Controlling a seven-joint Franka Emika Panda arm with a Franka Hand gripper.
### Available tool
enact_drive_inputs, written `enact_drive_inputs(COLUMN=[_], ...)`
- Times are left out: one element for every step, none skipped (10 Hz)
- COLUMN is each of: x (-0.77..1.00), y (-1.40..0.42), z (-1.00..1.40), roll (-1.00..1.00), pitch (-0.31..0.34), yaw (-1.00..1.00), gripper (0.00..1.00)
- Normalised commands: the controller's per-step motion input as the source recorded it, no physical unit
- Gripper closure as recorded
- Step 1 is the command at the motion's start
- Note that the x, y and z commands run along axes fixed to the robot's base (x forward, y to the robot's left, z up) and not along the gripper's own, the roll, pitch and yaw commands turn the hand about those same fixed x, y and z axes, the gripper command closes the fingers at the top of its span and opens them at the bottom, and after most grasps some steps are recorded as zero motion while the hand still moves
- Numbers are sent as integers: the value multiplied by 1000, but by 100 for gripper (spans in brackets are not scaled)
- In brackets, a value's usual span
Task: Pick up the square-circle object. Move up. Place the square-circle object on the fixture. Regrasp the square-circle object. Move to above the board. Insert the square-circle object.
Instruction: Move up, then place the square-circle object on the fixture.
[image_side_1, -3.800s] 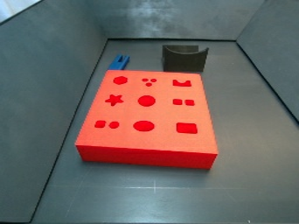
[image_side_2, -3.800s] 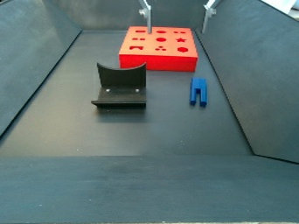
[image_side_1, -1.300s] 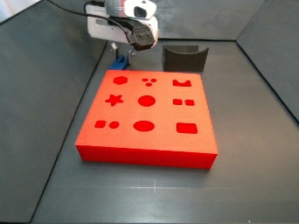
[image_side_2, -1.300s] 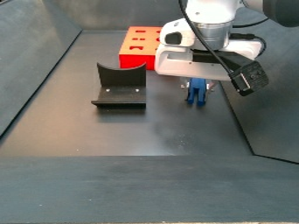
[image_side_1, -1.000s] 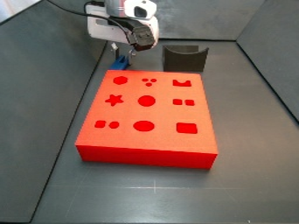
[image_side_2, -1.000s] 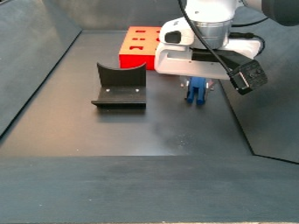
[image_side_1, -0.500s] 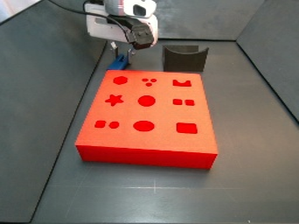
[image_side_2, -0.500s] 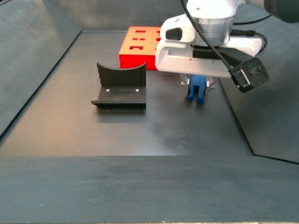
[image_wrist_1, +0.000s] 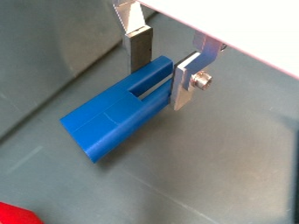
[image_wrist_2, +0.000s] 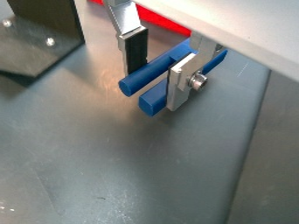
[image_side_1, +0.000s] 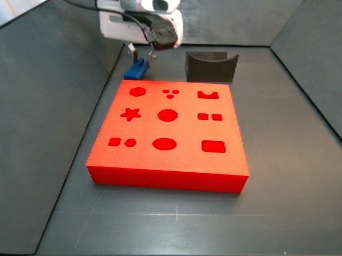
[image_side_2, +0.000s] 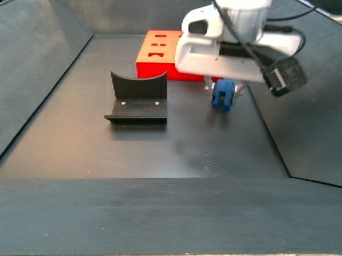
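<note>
The square-circle object (image_wrist_1: 114, 120) is a small blue piece with two parallel prongs (image_wrist_2: 139, 81). My gripper (image_wrist_1: 162, 80) is shut on it, one silver finger pressed against each side near the prong end. In both side views the piece (image_side_1: 136, 69) hangs just off the floor under the gripper (image_side_2: 223, 88), beside the board's far corner. The red board (image_side_1: 167, 140) lies flat with its shaped holes facing up. The dark fixture (image_side_2: 136, 98) stands on the floor, apart from the gripper, with nothing in its notch.
Grey walls close the bay on all sides (image_side_1: 60, 120). In a wrist view a strip of the board (image_wrist_2: 162, 21) and a corner of the fixture (image_wrist_2: 35, 44) show behind the fingers. A wall (image_side_2: 287, 110) stands close to the gripper.
The gripper has risen a little with the blue piece held in it; the piece has come off the floor. The board and the fixture have not moved.
</note>
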Motion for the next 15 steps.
enact_drive_inputs(x=[-24,-13,-17,0,-1,-7,-14,-18,-23,-26,-27,-21,-15,-3,1], y=[6,13,13,0,-3,0,3,4,5,4,2,4,8,8,12], z=[565,384,243,1000,1000,1000,1000,1000,1000,1000,946,851,655,454,300], roll=[20,48,71,0,16,27,50,68,90,105,101,97,93,77,67], pitch=[80,85,78,0,-1,5,20,35,49,56,60,60,69,77,85], yaw=[-26,-31,-33,0,11,9,1,-4,-5,1,11,13,14,14,12], gripper=[100,100,100,100,100,100,100,100,100,100,100,100,100,100,100])
